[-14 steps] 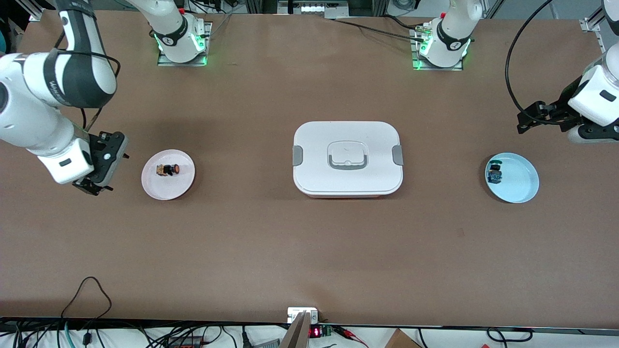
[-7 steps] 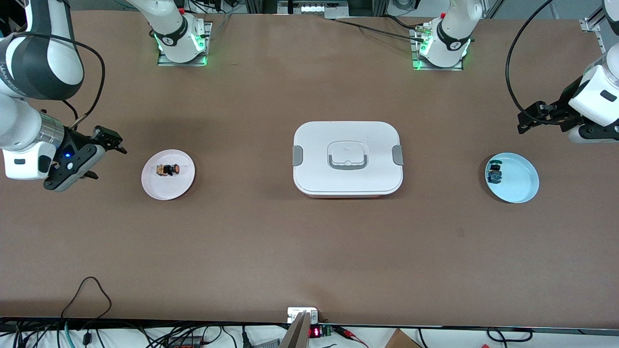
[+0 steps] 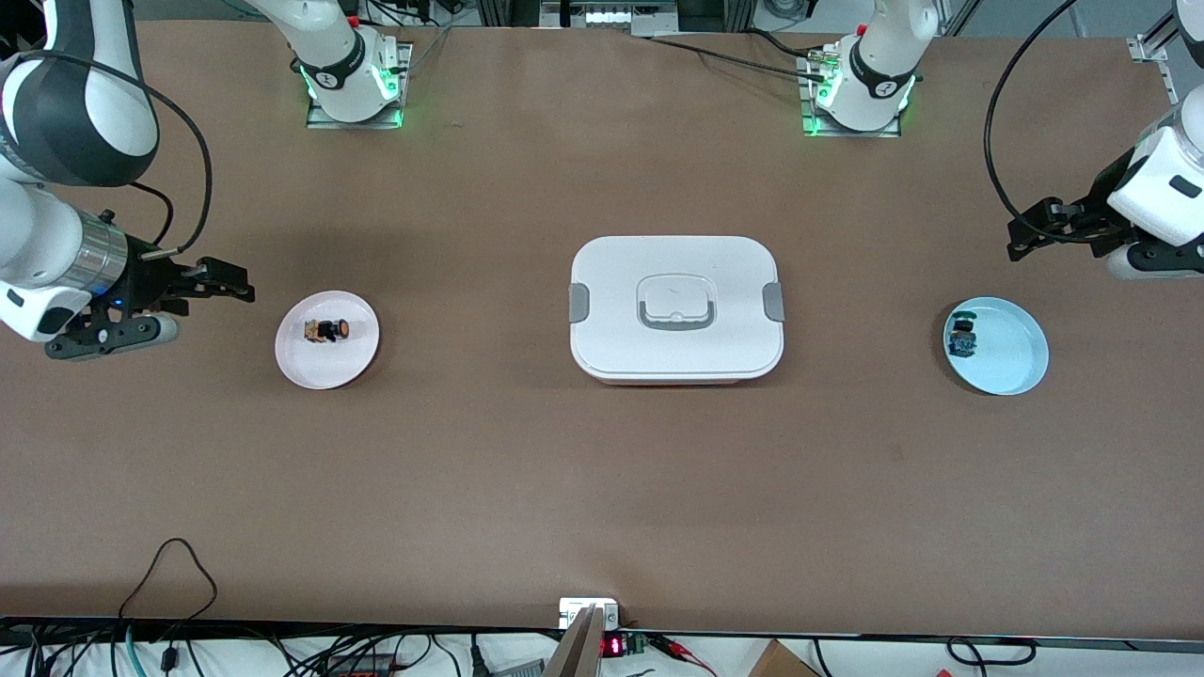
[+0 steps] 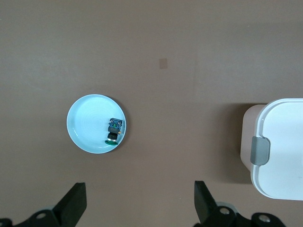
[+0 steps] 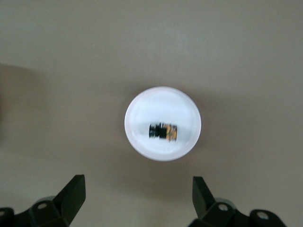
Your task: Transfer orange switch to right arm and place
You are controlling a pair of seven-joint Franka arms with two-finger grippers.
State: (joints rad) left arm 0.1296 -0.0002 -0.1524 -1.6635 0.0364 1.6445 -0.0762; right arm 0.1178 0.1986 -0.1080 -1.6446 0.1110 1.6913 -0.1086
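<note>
Counting across the bench (image 3: 602, 489), we found two plates, two switches and one closed white box (image 3: 675, 308) in the middle. The orange switch (image 3: 326, 330) lay on its side on the white plate (image 3: 326, 367) toward the right arm's end; the blue-green switch (image 3: 961, 338) sat in the pale blue plate (image 3: 1011, 362) toward the left arm's end. The right pincer (image 3: 221, 287) hung spread and empty over bare bench just beside the white plate. The left pincer (image 3: 1030, 230), also spread and empty, waited above the bench near the blue plate.

The orange switch (image 5: 163, 131) lies in a white plate (image 5: 142, 142) (right gripper (image 5: 137, 198) fingers spread wide).
</note>
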